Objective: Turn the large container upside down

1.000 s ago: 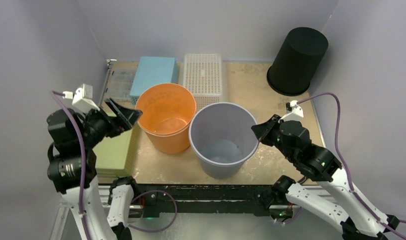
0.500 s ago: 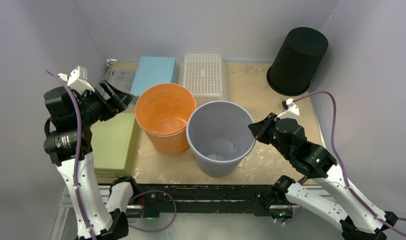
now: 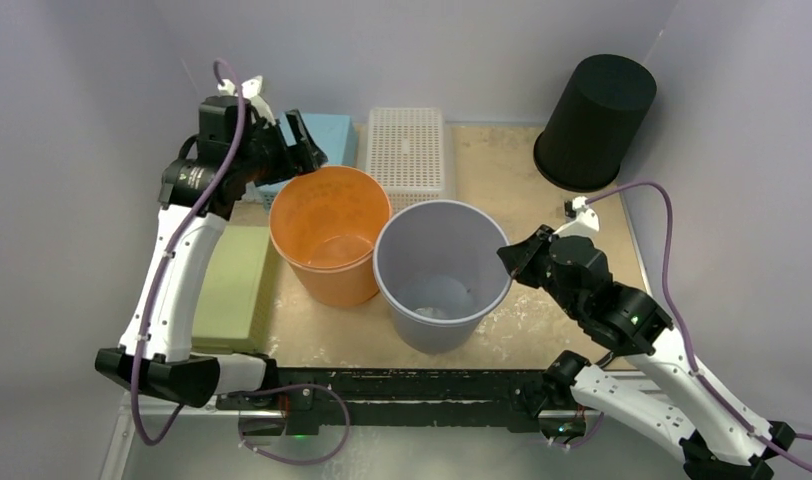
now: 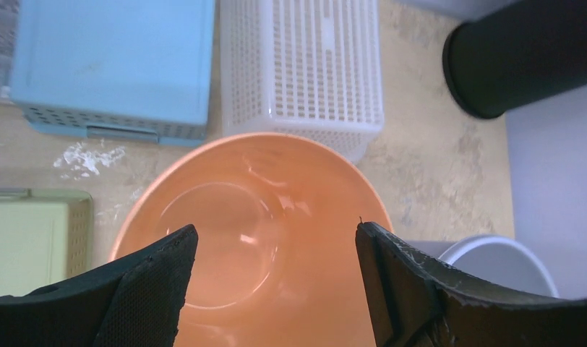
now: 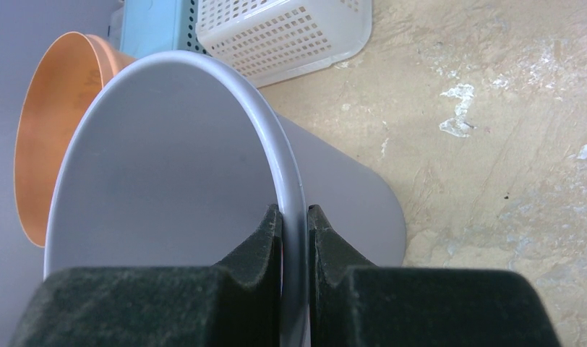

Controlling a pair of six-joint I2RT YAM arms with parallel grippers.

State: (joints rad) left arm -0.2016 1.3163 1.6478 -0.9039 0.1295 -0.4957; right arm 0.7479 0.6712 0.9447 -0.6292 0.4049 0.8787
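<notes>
On a scuffed tan table (image 3: 502, 170), a black bin (image 3: 594, 120) stands mouth-down in the far right corner. The large grey container (image 3: 442, 290) sits upright near the front edge, just beside an orange bucket (image 3: 332, 235) on its left and apparently touching it. Behind them lie a white mesh basket (image 3: 407, 150) and a blue crate (image 3: 317, 135). The right gripper (image 5: 294, 217) pinches the grey container's thin right rim, one pad inside the wall and one outside. The left gripper (image 4: 276, 238) hangs spread wide above the orange bucket's far rim, holding nothing. The grey container looks like light, smooth, slightly flexible plastic. A single rim pinch may slip or bend as it tips, so a second hold on the opposite rim seems wise.
</notes>
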